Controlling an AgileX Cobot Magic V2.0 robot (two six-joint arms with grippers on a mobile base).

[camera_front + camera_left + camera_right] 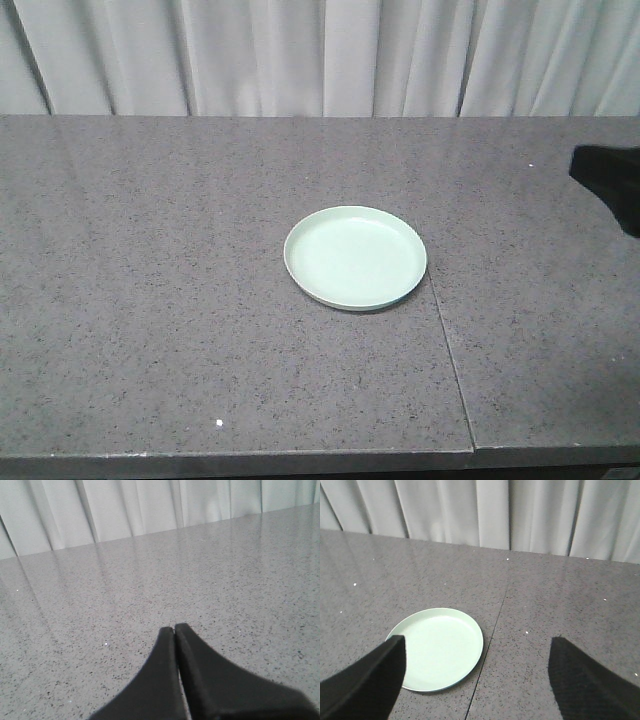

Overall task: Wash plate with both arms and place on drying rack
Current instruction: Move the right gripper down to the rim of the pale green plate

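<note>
Right gripper [476, 639] is spread wide and holds nothing, high up and well to the right of the plate [355, 257]. Left gripper [174, 630] is pinched closed on nothing, low over the counter [150, 300]. The plate lies flat on the counter, a seam [452, 365] runs just right of the plate, and a curtain [300, 55] hangs well behind it.

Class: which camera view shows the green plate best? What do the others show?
The exterior front-facing view: the whole plate shows, unobstructed. The right wrist view has a finger hiding its edge; the left wrist view misses it.
</note>
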